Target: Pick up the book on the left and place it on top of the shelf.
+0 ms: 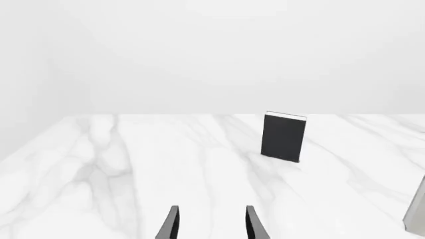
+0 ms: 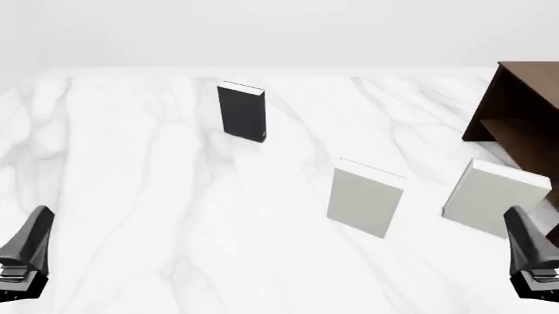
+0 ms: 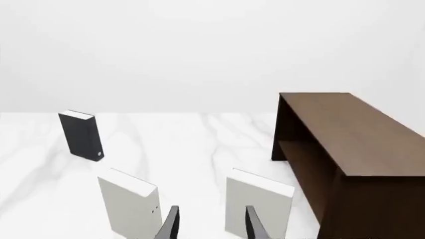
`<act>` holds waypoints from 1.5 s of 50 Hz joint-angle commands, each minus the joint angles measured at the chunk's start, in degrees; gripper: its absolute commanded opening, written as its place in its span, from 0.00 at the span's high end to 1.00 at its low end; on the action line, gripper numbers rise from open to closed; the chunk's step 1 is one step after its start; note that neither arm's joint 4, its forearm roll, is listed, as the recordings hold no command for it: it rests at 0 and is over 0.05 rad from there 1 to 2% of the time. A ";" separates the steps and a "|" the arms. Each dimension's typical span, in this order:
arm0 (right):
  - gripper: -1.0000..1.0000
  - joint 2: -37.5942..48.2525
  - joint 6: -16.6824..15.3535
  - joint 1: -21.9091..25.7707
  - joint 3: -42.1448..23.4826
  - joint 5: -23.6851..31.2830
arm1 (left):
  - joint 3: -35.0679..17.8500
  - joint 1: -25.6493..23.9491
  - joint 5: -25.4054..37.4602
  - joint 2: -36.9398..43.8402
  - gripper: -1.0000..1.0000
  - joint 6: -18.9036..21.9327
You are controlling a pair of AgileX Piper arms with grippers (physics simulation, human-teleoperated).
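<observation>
The black book [image 2: 242,111] stands upright with white page edges at the far left-centre of the marble table [image 2: 131,183]; it also shows as the book [image 1: 284,137] and the book [image 3: 81,135]. The dark brown shelf [image 2: 520,111] stands at the far right, its flat top bare on the shelf [image 3: 352,129]. My left gripper [image 2: 26,252] hovers near the front left edge, well short of the book. Its fingers [image 1: 171,224] are apart and hold nothing. My right gripper [image 2: 528,252] sits at the front right, open and empty, as the right gripper [image 3: 211,224] also shows.
Two pale grey books stand upright between the black book and the shelf: one grey book [image 2: 365,199] at centre and another grey book [image 2: 493,196] just in front of the right gripper. Both show in the right wrist view too.
</observation>
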 commanded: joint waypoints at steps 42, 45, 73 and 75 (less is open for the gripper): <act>0.00 33.91 -15.10 15.42 -33.16 -0.47 | 0.00 0.00 0.00 0.00 0.00 0.00; 0.00 36.93 -15.12 15.88 -34.90 -0.71 | 0.00 0.00 0.00 0.00 0.00 0.00; 0.00 58.71 -20.53 20.31 -51.08 1.48 | 0.00 0.00 0.00 0.00 0.00 0.00; 0.00 60.10 -20.43 20.12 -52.09 1.38 | 0.00 0.00 0.00 0.00 0.00 0.00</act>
